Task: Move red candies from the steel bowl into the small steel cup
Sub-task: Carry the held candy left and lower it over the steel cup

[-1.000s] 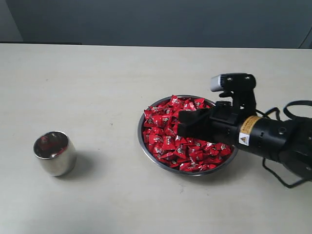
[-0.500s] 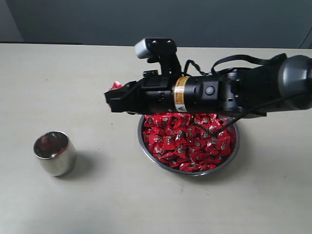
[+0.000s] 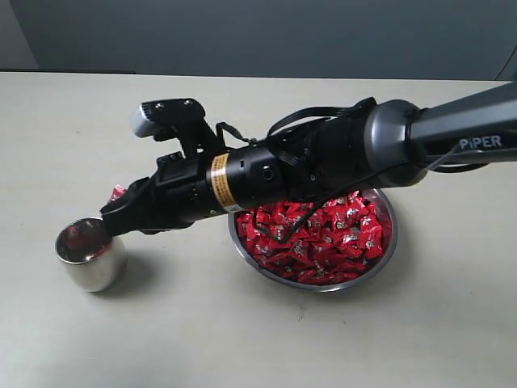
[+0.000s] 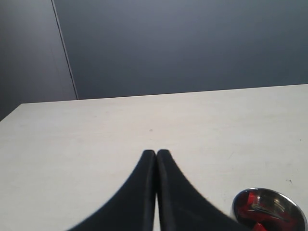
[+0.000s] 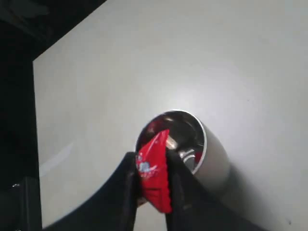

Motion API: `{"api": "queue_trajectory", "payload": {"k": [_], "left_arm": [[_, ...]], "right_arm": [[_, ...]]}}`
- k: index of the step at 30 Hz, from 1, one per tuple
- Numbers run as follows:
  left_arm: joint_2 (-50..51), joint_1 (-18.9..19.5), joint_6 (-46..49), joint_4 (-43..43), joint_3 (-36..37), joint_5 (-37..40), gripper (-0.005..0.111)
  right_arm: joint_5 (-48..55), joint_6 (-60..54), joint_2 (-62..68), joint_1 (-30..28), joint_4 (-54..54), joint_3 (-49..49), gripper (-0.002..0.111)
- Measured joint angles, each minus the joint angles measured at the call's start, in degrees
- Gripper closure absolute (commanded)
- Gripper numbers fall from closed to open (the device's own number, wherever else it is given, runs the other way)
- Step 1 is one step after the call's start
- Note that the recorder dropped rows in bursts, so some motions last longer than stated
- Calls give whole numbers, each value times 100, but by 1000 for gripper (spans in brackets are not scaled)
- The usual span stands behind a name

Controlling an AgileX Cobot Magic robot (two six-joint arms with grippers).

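While clamped on one red candy (image 5: 155,180), right pincer (image 5: 150,159) hangs just over the mouth of the small steel cup (image 3: 90,255). Cup upright on worktop (image 3: 242,339), red showing inside, apart from steel bowl (image 3: 323,288). Bowl heaped with red candies (image 3: 323,238). Left pincer (image 4: 155,153) tips pressed together, above worktop near cup.

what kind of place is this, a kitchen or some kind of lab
Most likely a robotics lab or test bench, not a kitchen: a plain pale table, a blank dark wall, and a robot arm marked PIPER working over just a steel bowl of red candies and a small steel cup.
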Motion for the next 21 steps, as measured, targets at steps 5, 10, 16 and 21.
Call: {"api": "queue_trajectory", "payload": {"k": [5,10,16,21], "left_arm": [[0,0,0,0,0,0,106],[0,0,0,0,0,0,106],[0,0,0,0,0,0,106],[0,0,0,0,0,0,106]], "right_arm": [[39,215,73,160,-108,-330,109],[52,788,374,175,-624,-712,109],[51,1225,598,175,-1120,-1041,109],[3,1581,829,175,-1396,-1312,109]]}}
